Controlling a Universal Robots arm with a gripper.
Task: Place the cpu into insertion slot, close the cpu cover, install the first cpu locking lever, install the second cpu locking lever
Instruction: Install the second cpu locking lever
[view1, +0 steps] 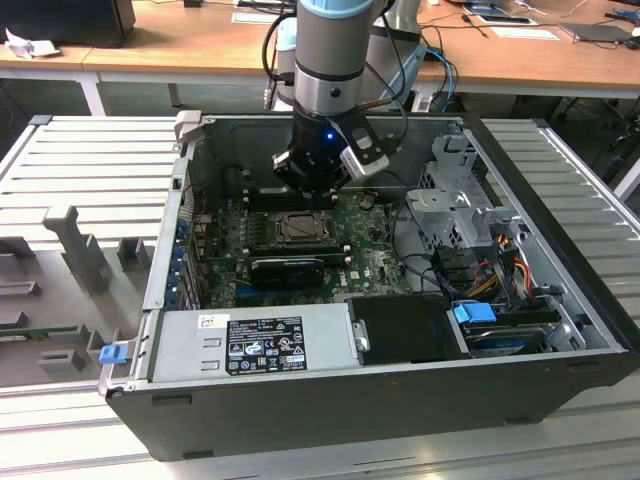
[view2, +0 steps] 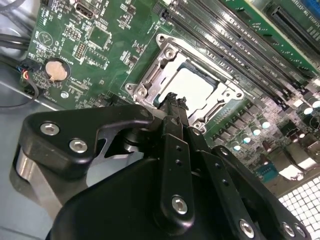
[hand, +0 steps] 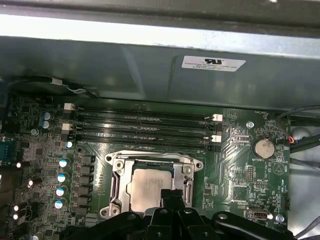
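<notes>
Exterior view: the arm reaches down into the open computer case (view1: 560, 330) on the ridged worktop (view1: 90, 160), and the hand (view1: 312, 178) hangs just above the insertion slot (view1: 300, 229) on the green motherboard (view1: 375, 262).
Exterior view, labels: a white-and-black sticker sits on the power supply (view1: 255, 342) — its print is too small to make out.
Second wrist view: the hand's (view2: 172, 102) two black fingers are pressed together with nothing between them, tips right at the socket's near edge.
Second wrist view, chip: the cpu (view2: 187, 90) lies flat inside the slot, and the cpu cover (view2: 150, 80) frames it.
First wrist view: the cpu (hand: 150, 189) shows through the cover's window, memory slots (hand: 142, 127) beside it — the coin battery (hand: 263, 147) is well apart.
Why held so: probably poised with fingertips closed to push on the cover or a lever.
First wrist view, writing: a white label on the case wall (hand: 213, 63) cannot be read.
</notes>
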